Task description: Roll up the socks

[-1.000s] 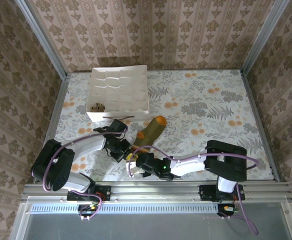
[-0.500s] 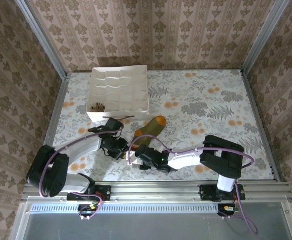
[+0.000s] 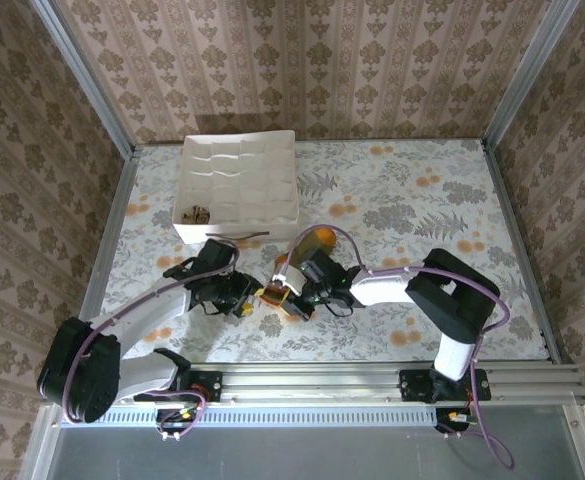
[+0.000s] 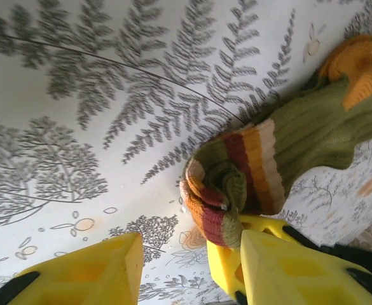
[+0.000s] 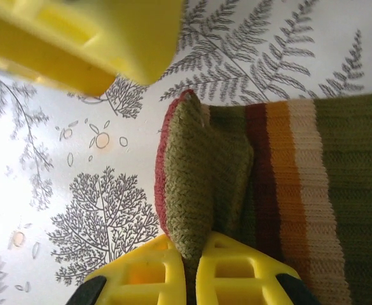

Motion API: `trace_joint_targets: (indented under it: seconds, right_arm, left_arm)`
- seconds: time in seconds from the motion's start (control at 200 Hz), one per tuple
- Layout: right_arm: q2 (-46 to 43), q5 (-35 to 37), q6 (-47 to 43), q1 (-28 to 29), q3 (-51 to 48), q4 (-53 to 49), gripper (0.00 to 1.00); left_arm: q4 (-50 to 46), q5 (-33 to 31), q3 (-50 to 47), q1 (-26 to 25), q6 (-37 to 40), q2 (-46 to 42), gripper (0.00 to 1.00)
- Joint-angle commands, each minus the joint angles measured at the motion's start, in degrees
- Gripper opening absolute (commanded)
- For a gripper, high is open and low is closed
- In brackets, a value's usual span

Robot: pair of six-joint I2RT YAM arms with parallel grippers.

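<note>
The olive green sock (image 3: pixel 315 242) lies mid-table, its orange toe pointing to the far side and its striped brown-orange cuff (image 4: pixel 236 184) folded over on itself. My right gripper (image 5: pixel 192 248) is shut on the folded cuff edge (image 5: pixel 198 184); from above, the right gripper (image 3: pixel 292 300) is at the sock's near end. My left gripper (image 4: pixel 189 244) stands open just left of the cuff, with bare table between its fingers; in the top view the left gripper (image 3: pixel 244 303) is beside the right one. A small tan-brown patterned bundle (image 3: pixel 197 213), apparently the argyle sock, lies in the tray.
The white gridded tray (image 3: pixel 240 185) stands at the back left, close behind the left arm. The floral table cover (image 3: pixel 422 210) stretches right of the sock. Metal frame posts and papered walls close in the sides and back.
My left gripper has opened and let go of the cuff. My right gripper closed on the cuff and swung with its arm toward the far side, bunching the sock shorter.
</note>
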Motion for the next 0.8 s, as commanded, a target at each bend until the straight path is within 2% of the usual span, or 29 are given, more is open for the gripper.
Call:
trace_joint_targets:
  seconds: [0.0, 0.21, 0.37, 0.525, 0.655, 0.795]
  right_arm:
    - [4.33, -7.88, 7.66, -3.50, -0.65, -6.62, 0.00]
    - [7.41, -11.54, 11.14, -7.25, 1.82, -10.32, 0.00]
    - [9.94, -12.68, 12.55, -8.71, 3.75, -13.95, 0.00]
    - [11.15, -14.73, 15.22, -10.34, 3.73, -12.99, 0.00]
    - [13.21, -17.70, 17.72, -11.88, 4.53, -12.80, 0.00]
    - [15.58, -20.17, 17.02, -12.26, 7.32, -16.30, 0.00]
  left_arm:
    - [5.35, -1.31, -1.09, -1.92, -2.53, 0.09, 0.42]
    - [13.01, -2.19, -2.95, -4.16, -4.99, 2.77, 0.37]
    - [16.50, -2.30, -2.52, -4.33, -4.46, 6.10, 0.35]
    - [18.44, -1.94, -1.85, -4.38, -3.14, 10.01, 0.35]
    - [16.80, -1.88, -0.65, -4.75, -1.22, 13.79, 0.35]
    - [7.44, -3.32, 2.63, -4.86, 2.29, 18.24, 0.34]
